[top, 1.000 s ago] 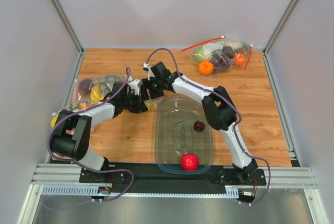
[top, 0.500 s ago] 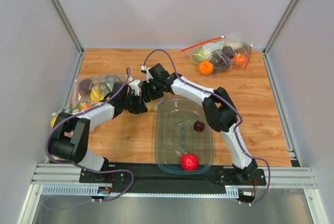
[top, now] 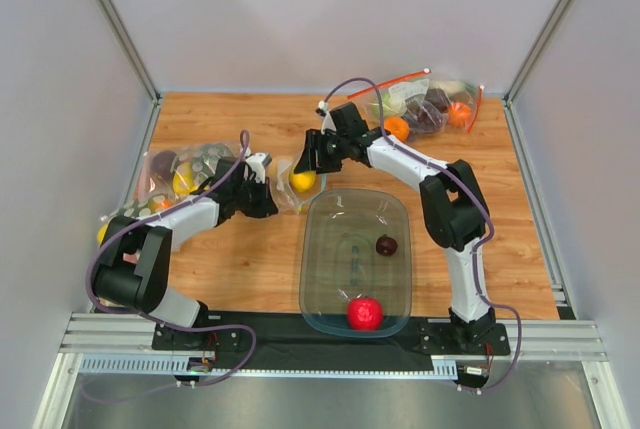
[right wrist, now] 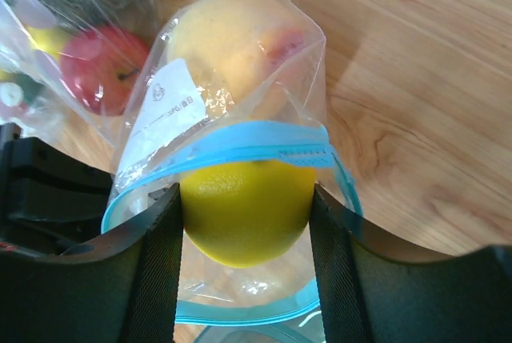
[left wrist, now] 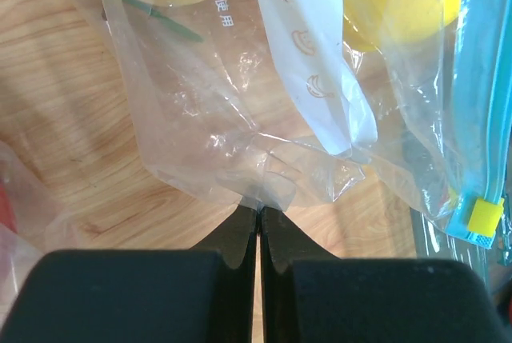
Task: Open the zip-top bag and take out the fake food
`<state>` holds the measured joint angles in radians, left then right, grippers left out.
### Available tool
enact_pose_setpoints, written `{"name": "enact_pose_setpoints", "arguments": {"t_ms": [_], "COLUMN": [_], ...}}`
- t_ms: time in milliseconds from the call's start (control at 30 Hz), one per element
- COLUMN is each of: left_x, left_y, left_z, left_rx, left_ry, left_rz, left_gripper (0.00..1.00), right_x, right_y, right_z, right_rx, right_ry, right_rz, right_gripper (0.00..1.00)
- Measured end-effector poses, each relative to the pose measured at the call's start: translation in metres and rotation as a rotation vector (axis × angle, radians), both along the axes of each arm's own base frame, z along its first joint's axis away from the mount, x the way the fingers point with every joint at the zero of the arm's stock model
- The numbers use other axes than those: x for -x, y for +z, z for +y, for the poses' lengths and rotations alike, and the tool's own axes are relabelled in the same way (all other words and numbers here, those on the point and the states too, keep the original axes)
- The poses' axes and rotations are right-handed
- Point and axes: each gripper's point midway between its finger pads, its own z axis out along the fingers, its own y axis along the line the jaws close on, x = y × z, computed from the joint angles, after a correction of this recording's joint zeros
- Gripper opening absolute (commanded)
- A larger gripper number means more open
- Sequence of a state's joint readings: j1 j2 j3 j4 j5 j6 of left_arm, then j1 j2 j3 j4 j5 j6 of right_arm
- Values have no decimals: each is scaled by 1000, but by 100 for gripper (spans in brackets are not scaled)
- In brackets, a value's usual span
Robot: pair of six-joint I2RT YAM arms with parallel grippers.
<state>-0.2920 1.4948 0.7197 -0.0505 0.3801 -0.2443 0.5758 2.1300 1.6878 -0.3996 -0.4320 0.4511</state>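
Plastic of the zip-top bag [top: 286, 195] lies on the wooden desk [top: 230, 259], stretched between the two hands just beyond the far left corner of a clear tub [top: 306, 279]. The left hand [left wrist: 258, 219] has its fingers pressed together on a crumpled side edge of the bag near its mouth, pinching the thin film with no gap showing between the black tips. The right hand [right wrist: 244, 231] grips the yellow lemon [right wrist: 244, 215] from both sides, one finger [right wrist: 160, 271] flat against each flank of the fruit. The lemon sits right in the open mouth of the bag, with the light-blue zip strip [right wrist: 264, 151] arching over its top and the other lip of the mouth curving below it. Deeper in the bag, past the strip, the orange-yellow peach [right wrist: 232, 39] rests against the closed end. In the top view the dark plum [top: 386, 245] lies near the middle of the tub and the red apple [top: 364, 311] at its near end, well apart from each other. A second clear bag of fruit [top: 185, 174] lies at the left edge of the desk beside the left arm, and a larger bag with red zip strips [top: 430, 99] sits in the far right corner.
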Motion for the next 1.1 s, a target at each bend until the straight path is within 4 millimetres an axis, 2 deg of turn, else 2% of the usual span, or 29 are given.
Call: {"name": "enact_pose_setpoints", "arguments": {"t_ms": [100, 267, 400, 567, 800, 933, 1100], "left_x": [-1, -7, -16, -23, -22, -21, -24], "left_y": [0, 5, 14, 16, 12, 12, 16], "left_z": [3, 6, 9, 17, 23, 23, 24], "left_rx": [-15, -38, -48, -47, -49, -50, -46], "left_ry": [13, 38, 60, 99, 121, 125, 137], "left_rz": [4, 3, -12, -6, 20, 30, 30], "left_gripper": [0, 0, 0, 0, 0, 0, 0], "right_x": [-1, 7, 17, 25, 22, 25, 49], "right_y": [5, 14, 25, 47, 84, 90, 92], "right_z": [3, 14, 15, 7, -6, -15, -30], "right_rx": [-52, -128, -178, -207, -255, -255, -228], "right_ry": [-10, 20, 36, 40, 26, 21, 45], "right_rz": [18, 50, 69, 49, -30, -46, -56], "right_gripper": [5, 5, 5, 5, 5, 5, 6]}}
